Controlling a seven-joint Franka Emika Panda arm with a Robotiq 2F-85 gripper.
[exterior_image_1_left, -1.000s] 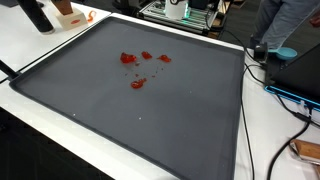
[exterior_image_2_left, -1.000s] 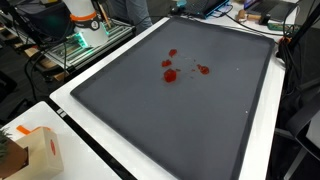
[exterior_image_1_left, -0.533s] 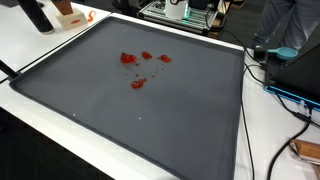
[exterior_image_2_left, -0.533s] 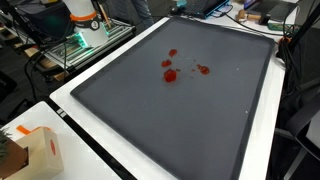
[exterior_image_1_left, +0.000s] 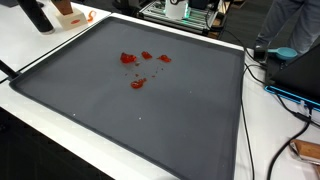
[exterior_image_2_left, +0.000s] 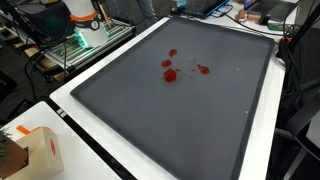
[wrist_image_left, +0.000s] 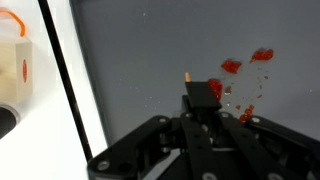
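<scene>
Just ahead and right of the pincer (wrist_image_left: 200, 90), red pieces (wrist_image_left: 232, 67) lie scattered flat on the grey mat (wrist_image_left: 130, 60), apparently loose. Pincer hovers fairly high above; cannot tell whether its jaws are apart. White box (wrist_image_left: 14, 60) far left.

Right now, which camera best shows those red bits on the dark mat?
Best in an exterior view, where the red bits lie spread out, unobstructed on the dark mat. In both exterior views they are in full view but small. The wrist view is nearer, yet the end effector seems to cover some.
</scene>
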